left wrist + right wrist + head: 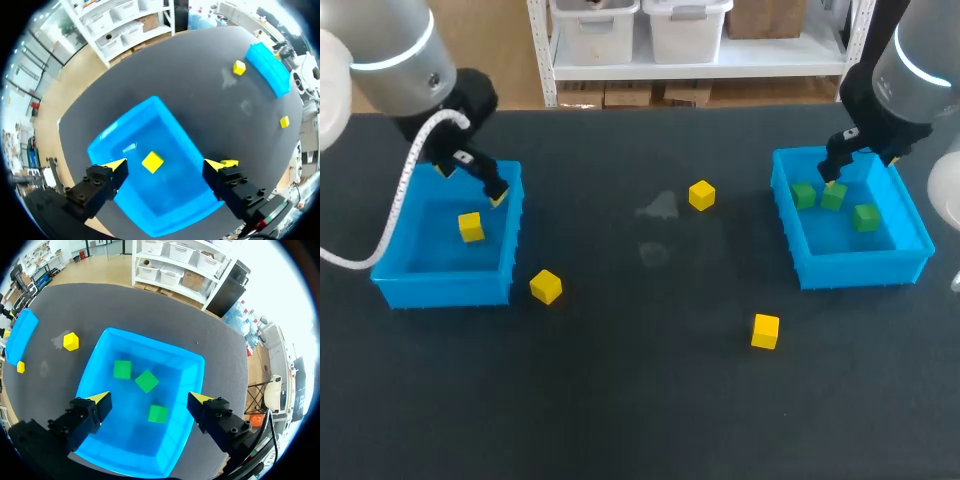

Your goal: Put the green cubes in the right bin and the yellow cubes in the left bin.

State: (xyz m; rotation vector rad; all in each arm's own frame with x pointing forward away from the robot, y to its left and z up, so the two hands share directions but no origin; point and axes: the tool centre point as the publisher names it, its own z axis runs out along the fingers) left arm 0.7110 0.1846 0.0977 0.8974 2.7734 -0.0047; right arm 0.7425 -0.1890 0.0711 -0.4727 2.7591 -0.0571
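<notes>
Two arms work a dark surface (640, 400), each poised over a blue bin. At our left, the left tool (472, 184) hangs over the left bin (445, 290), its yellow-tipped fingers spread wide and holding nothing. One yellow cube in the left bin (471, 227) lies on the bin floor, clear of the walls; in the left wrist view it sits below the gap between the parted fingers, touching neither.

At our right, the right tool (860, 172) hangs over the right bin (860, 270), its fingers likewise apart and empty. Three green cubes lie on that bin's floor. The far green cube (804, 195) and the middle green cube (833, 196) sit just beside each other toward the bin's far, inner end. The near green cube (865, 217) lies a little apart from them, closer to the outer wall. In the right wrist view all three show under the span of the open fingers, none of them touched.

Three yellow cubes lie loose on the surface, outside both bins. The yellow cube by the left bin (546, 286) rests just off that bin's near inner corner. The centre yellow cube (701, 195) sits between the two bins, nearer the right one. The front yellow cube (765, 331) lies toward the surface's near edge, ahead of the right bin and well apart from the others.
</notes>
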